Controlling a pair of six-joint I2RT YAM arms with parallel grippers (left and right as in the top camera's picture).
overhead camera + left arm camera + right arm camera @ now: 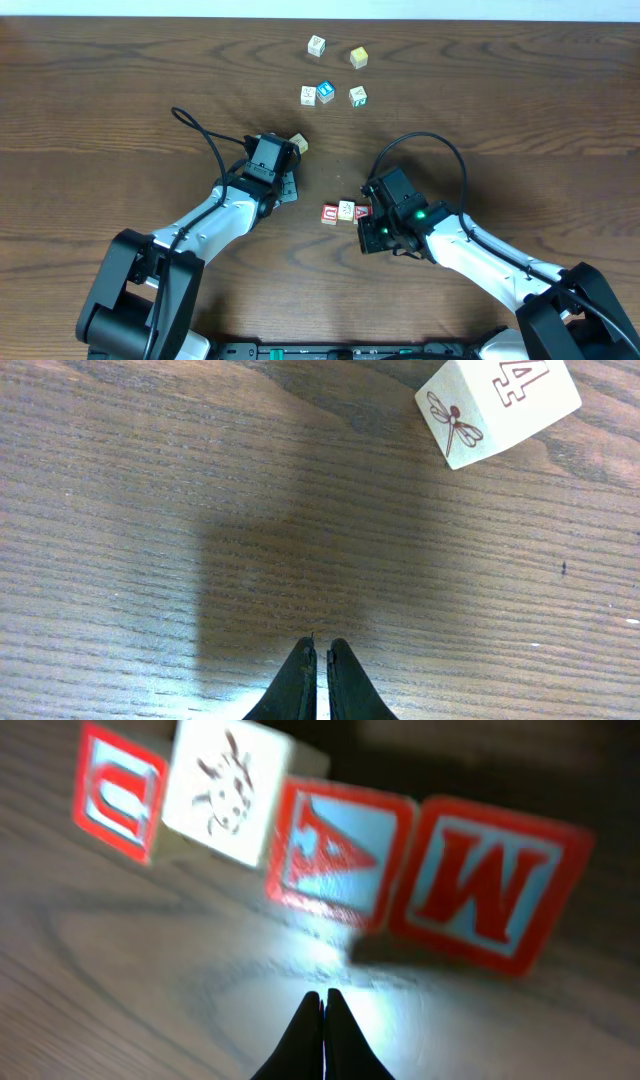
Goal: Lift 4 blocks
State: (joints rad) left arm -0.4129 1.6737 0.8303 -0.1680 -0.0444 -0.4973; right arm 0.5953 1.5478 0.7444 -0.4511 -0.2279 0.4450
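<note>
Four blocks stand in a row in the right wrist view: a red U [118, 790], a pale cream one with a drawing [228, 790], a red A [335, 855] and a red M [490, 885]. From overhead I see the red [330, 214], cream [346, 209] and red [362, 211] ones. The fourth is hidden under my right arm. My right gripper [324, 995] [366, 232] is shut and holds nothing, just short of the row. My left gripper [320, 645] [284, 183] is shut over bare table.
A cream cube with a dragonfly and a 4 [495, 405] [298, 144] lies beside my left wrist. At the back lie a cream cube [316, 45], a yellow one [358, 57], another cream one [308, 95], a blue-faced one [325, 92] and a green-marked one [358, 96].
</note>
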